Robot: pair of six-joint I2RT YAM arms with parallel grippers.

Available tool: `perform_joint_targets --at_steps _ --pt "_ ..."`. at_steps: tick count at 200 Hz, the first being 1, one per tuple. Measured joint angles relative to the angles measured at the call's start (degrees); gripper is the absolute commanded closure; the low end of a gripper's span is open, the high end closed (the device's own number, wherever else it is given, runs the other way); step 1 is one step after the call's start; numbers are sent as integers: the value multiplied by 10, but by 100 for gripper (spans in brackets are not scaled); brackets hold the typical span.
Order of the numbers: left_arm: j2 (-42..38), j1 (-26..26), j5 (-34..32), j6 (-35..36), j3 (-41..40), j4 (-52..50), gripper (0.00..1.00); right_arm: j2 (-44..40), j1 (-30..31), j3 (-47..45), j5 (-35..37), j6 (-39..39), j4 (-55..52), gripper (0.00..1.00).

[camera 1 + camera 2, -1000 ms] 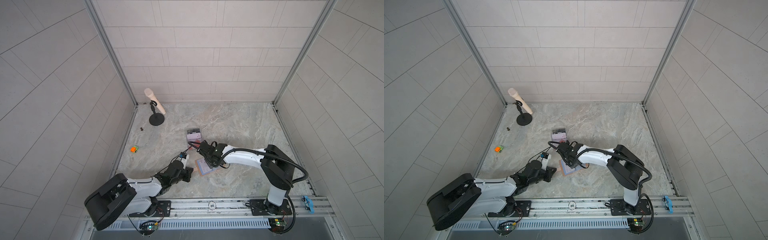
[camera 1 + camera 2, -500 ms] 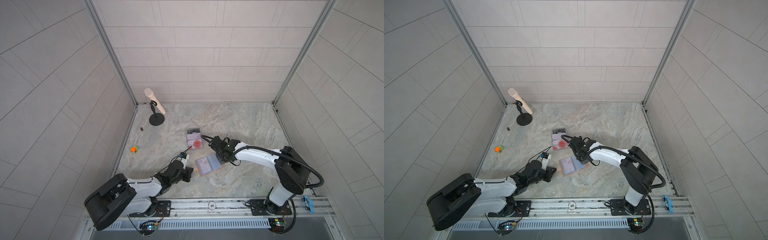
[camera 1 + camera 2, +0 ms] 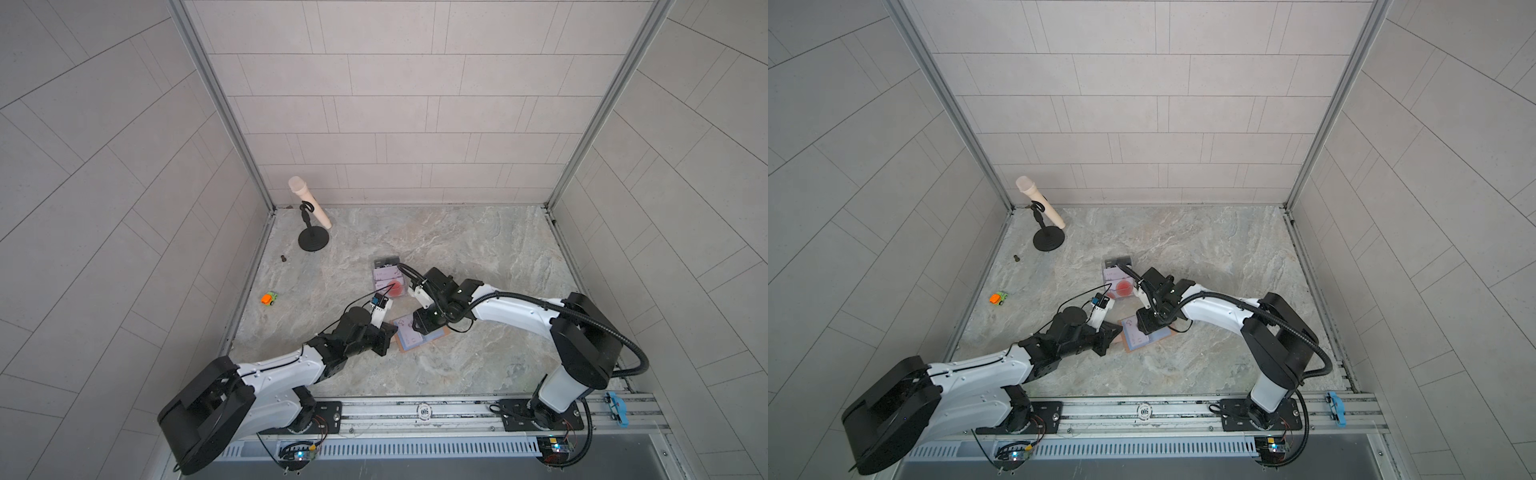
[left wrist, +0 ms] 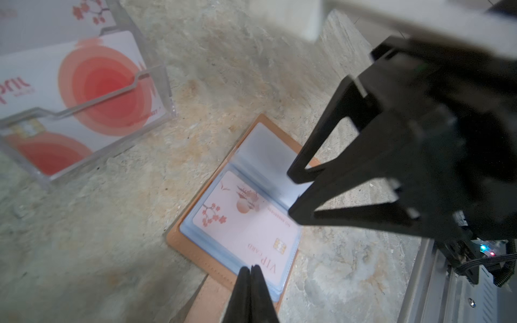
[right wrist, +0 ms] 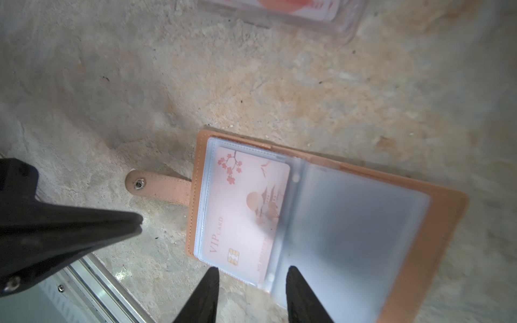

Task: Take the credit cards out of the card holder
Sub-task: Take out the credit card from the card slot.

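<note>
Your left hand [image 4: 251,272] was pinched shut near the card holder [image 5: 447,221]; your right hand [image 5: 251,274] stood part-open over its sleeved card [image 5: 243,209].

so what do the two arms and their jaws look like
Both match: the left arm and right arm have white link shells with black joint housings and black shoulders. A ribbed black conduit loops along the right one; a thin black wire runs on the left. The jaws are matt black, tapering to points, with triangular cut-outs.
</note>
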Motion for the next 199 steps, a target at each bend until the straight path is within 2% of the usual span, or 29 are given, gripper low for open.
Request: perform_joint_targets --at_steps 64,128,199 --pt "98 -5 18 16 2 41 98 46 -14 0 -32 31 37 59" --pt "139 -16 14 16 2 70 100 48 -28 -3 -41 40 48 59" --pt "156 -17 9 14 2 96 100 52 -72 -41 -145 64 119 59"
